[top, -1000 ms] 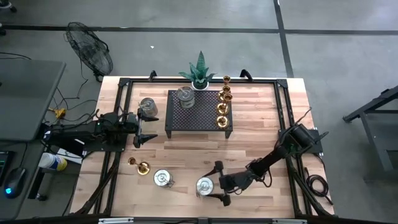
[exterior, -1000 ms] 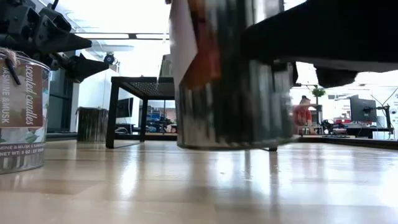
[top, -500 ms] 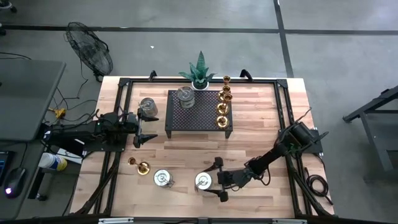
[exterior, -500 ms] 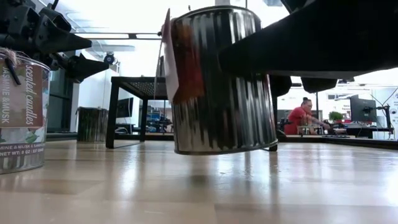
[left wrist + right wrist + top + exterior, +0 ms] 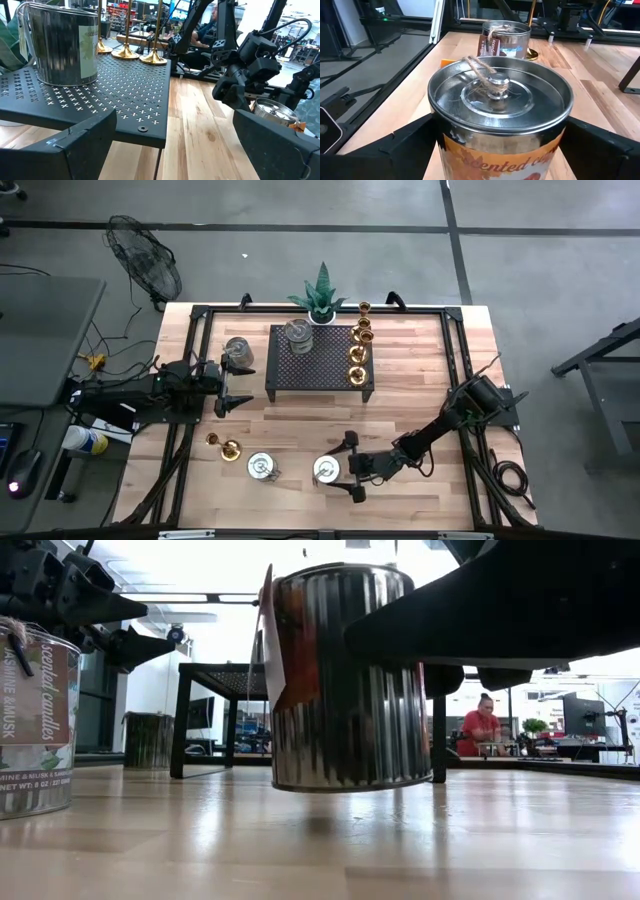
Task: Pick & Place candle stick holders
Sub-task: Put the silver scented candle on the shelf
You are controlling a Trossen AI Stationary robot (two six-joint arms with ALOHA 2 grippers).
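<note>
Right gripper [image 5: 341, 468] low over the front of the light wooden table [image 5: 420, 395], fingers spread wide around a round silvery ribbed tin candle holder with an orange label [image 5: 345, 680], lifted clear of the wood in the low view. Just beyond, a second silvery tin with a brown label [image 5: 504, 37], standing on the table beside an upright brass-gold holder [image 5: 226, 447]. Left gripper [image 5: 233, 387] waiting open at the left edge, holding nothing, near another silvery tin [image 5: 239, 352]. On the black perforated metal rack [image 5: 318, 360]: one silvery tin [image 5: 62, 44] and a row of slim brass-gold candlestick holders [image 5: 358, 355]. Behind the rack, a spiky green plant in a white pot [image 5: 321, 292].
</note>
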